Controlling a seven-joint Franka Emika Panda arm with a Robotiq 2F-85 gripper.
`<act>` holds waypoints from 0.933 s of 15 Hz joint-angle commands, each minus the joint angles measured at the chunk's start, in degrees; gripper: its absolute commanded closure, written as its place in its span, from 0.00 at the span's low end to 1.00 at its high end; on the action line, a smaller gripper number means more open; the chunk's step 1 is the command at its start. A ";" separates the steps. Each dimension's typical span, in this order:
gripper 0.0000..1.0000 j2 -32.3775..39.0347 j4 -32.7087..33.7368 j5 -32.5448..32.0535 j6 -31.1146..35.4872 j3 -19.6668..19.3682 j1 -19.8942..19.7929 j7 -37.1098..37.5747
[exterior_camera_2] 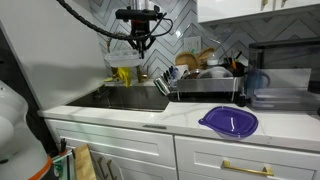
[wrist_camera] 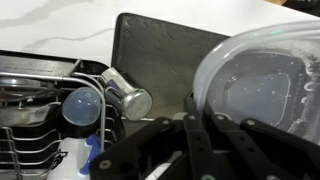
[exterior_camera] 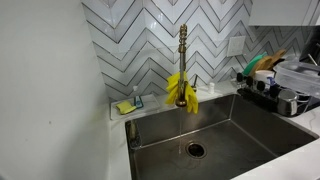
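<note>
In the wrist view the gripper (wrist_camera: 200, 128) fills the bottom edge, its dark fingers drawn together with the edge of a clear plastic container between them. Just beyond the fingertips a steel cup (wrist_camera: 128, 97) lies on its side at the edge of the dish rack (wrist_camera: 35, 85). The held container (wrist_camera: 265, 85) is close on the other side. The cup rests by the dark sink (wrist_camera: 160, 45).

In an exterior view a purple lid (exterior_camera_2: 228, 122) lies nearest on the white counter. Further back the gripper (exterior_camera_2: 139, 48) hangs in the air over the sink, beside the dish rack (exterior_camera_2: 200, 82). It holds the clear plastic container.

In an exterior view the sink (exterior_camera: 235, 135) is in front, and behind it 1 faucet (exterior_camera: 183, 45) stands with yellow gloves (exterior_camera: 181, 90) draped over it, against the tiled wall (exterior_camera: 140, 30)
</note>
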 commanded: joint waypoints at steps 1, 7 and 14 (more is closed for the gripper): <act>0.98 0.25 -0.36 0.10 -0.87 0.15 0.71 -0.35; 0.98 3.68 -5.34 5.62 4.87 6.73 6.91 -0.41; 0.93 7.17 -5.35 3.55 8.69 10.47 8.36 4.27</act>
